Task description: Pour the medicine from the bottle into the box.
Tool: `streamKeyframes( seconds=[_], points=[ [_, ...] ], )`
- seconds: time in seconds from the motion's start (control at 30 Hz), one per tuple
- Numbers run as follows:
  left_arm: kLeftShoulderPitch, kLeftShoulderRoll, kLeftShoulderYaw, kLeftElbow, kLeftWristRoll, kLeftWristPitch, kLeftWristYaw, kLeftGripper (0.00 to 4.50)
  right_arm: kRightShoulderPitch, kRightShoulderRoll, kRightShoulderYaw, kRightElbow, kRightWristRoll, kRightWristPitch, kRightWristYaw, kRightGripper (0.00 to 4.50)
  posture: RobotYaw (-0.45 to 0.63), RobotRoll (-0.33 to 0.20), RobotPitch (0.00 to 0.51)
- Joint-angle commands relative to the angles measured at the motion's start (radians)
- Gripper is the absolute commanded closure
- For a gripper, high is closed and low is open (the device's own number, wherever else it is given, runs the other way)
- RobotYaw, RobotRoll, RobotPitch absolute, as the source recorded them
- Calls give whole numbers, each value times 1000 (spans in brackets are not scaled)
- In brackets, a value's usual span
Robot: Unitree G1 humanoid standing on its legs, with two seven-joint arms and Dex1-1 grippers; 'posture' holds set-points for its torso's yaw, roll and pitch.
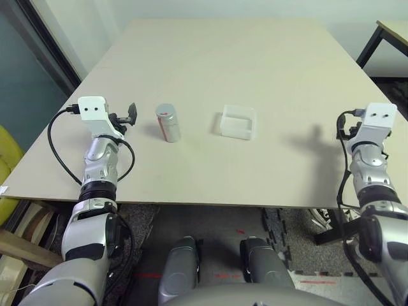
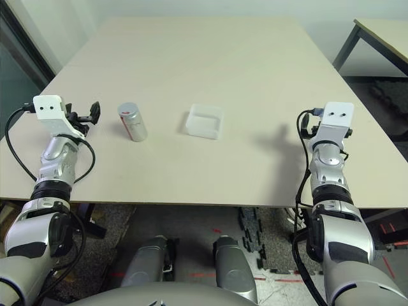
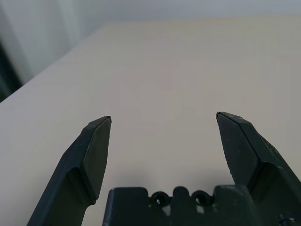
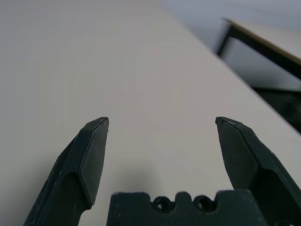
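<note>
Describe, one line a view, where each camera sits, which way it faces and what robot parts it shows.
Left and right eye: head, facing forward and down; both share forearms, bottle and box.
Left wrist: left arm, facing along left gripper's open fingers over the table.
Right wrist: likewise, right gripper, open.

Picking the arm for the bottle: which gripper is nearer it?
The left gripper, open beside the bottle; the right gripper is across the table, beyond the box.

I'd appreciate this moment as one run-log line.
bottle: upright on table | box: on table, right of bottle | left gripper: open, empty | right gripper: open, empty | pour: not begun
</note>
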Motion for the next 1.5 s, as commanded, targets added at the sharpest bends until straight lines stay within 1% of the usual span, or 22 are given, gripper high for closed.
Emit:
streamKeyframes(
  seconds=[0.03,0.17,0.33,0.43,0.53,0.63,0.77,0.97,1.13,1.5],
  points=[
    [58,40,-13,-63,-29,49,-125,14,-29,-28,40,-51,25,44,216,0,-35,0,73],
    [111,78,-28,-167,-79,85,-298,14,-70,-68,73,-62,41,86,426,0,-3,0,86],
    [161,120,-87,-251,-97,168,-483,14,-120,-70,116,-61,52,139,624,0,27,0,88],
    [179,123,-109,-288,-105,204,-543,14,-143,-58,139,-59,48,155,699,0,34,0,86],
    [195,120,-131,-305,-101,212,-586,14,-159,-45,157,-64,43,158,740,0,25,0,83],
    [225,111,-171,-334,-91,209,-639,14,-170,-17,163,-101,66,184,797,0,16,0,79],
    [218,94,-176,-318,-87,188,-634,14,-135,-1,182,-206,87,239,859,0,3,0,78],
    [155,57,-175,-212,-57,103,-590,14,-69,8,195,-354,108,324,877,0,-18,0,79],
    [99,26,-176,-131,-42,34,-549,14,-33,7,200,-409,114,358,862,0,-27,0,76],
    [-10,-24,-183,57,-1,-61,-513,14,0,0,204,-486,127,400,842,0,-65,0,60]
  ],
)
